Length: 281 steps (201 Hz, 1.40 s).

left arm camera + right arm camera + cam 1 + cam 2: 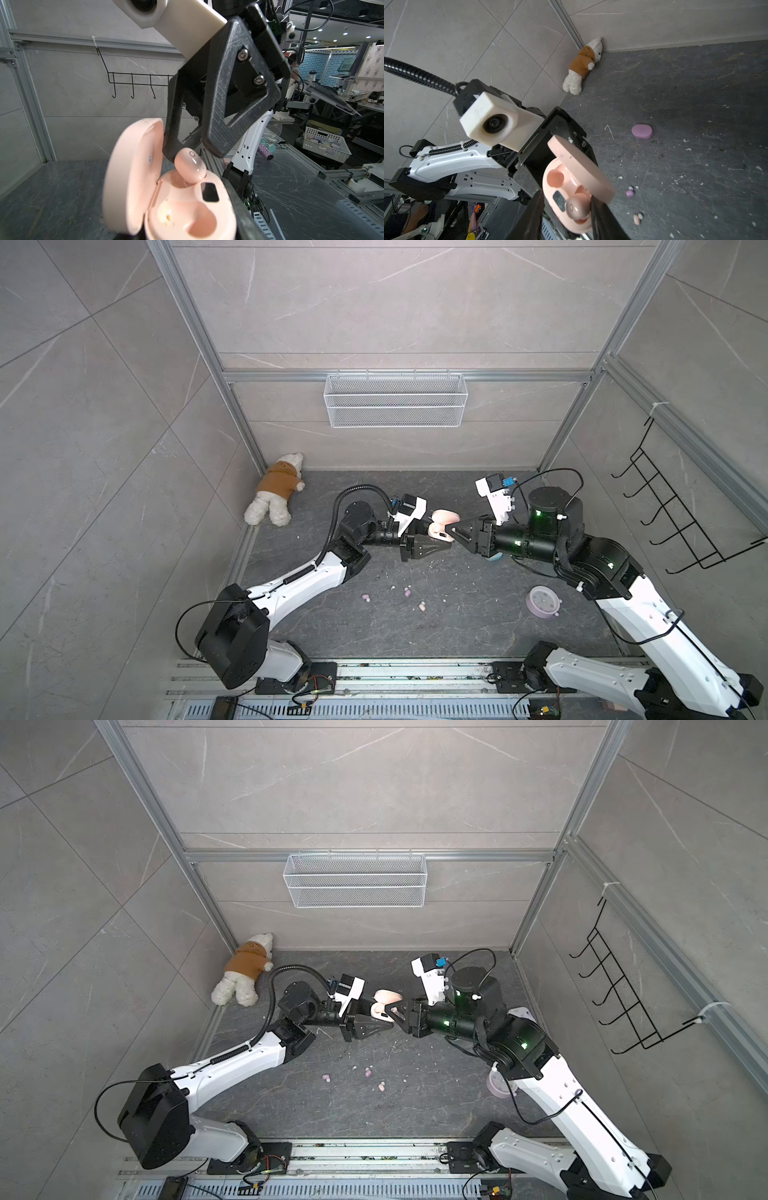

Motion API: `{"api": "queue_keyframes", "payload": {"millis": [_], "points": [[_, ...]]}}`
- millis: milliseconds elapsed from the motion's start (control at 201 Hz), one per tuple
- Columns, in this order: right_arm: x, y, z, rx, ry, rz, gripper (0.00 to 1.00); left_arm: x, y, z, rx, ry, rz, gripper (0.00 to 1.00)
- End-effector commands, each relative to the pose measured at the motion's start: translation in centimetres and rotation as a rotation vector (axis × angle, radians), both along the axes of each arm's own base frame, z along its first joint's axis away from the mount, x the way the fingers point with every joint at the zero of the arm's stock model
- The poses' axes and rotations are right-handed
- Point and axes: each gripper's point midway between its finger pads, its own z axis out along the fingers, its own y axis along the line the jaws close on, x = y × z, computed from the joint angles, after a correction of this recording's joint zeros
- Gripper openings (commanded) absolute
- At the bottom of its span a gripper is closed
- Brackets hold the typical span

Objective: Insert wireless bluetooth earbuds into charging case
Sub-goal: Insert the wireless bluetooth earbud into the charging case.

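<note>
Nearest me, an aluminium rail (415,674) carries both arm bases. Beyond it, the dark veined tabletop (457,635), flecked with white crumbs, bears two lilac earbuds (365,597), a loose peach earbud (422,606) and a lilac case (542,601). Mid-table, my left gripper (434,541) clamps the open peach case (176,207). My right gripper (456,533) stands parted around a second peach earbud (190,166) resting partly in one well. Farther back lie a plush bear (276,491) in the corner, then grey tiled walls with a wire basket (395,400) and a hook rack (673,510).
</note>
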Motion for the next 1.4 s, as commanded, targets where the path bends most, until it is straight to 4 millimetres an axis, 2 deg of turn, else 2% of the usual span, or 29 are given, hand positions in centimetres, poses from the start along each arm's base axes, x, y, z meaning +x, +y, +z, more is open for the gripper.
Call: {"api": "queue_keyframes", "payload": {"millis": [0, 458, 612, 846, 1090, 1229, 1393], "points": [[0.4, -0.1, 0.6, -0.01, -0.018, -0.012, 0.44, -1.5, 0.6, 2.1, -0.057, -0.087, -0.027, 0.23], [0.9, -0.7, 0.7, -0.068, -0.014, -0.042, 0.47, -1.9, 0.4, 1.9, -0.052, -0.082, -0.038, 0.23], [0.7, -1.4, 1.3, -0.072, -0.029, -0.068, 0.57, -1.8, 0.5, 1.9, -0.052, -0.086, -0.031, 0.23], [0.3, -1.5, 0.9, -0.081, -0.007, -0.056, 0.62, -1.8, 0.4, 1.9, -0.052, -0.084, -0.033, 0.23], [-1.4, -1.7, 0.8, -0.069, 0.021, -0.008, 0.63, -0.7, 0.5, 0.8, -0.022, -0.085, 0.02, 0.22], [-2.2, -2.3, 0.9, -0.067, 0.027, -0.01, 0.65, 0.8, 1.0, 0.3, -0.021, -0.056, 0.064, 0.22], [-3.1, -2.6, -1.7, -0.082, 0.097, -0.002, 0.66, 3.5, 3.3, -0.3, -0.025, -0.018, 0.168, 0.22]]}}
